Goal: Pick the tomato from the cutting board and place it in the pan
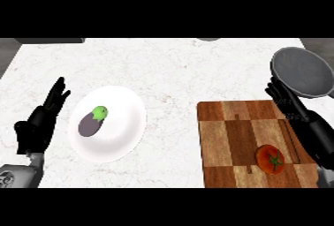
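Observation:
A red tomato (269,160) with a green stalk lies on the wooden cutting board (228,137), near its front right corner. The dark grey pan (302,70) sits beyond the board at the far right. My right hand (295,110) stretches over the board's right edge with straight fingers pointing toward the pan; it is open and holds nothing, and the tomato lies just left of its wrist. At the left edge my left hand (44,115) rests open, fingers up.
A white plate (124,128) with a purple eggplant (91,121) on it stands left of centre on the marbled counter (176,70). Between plate and board is bare counter.

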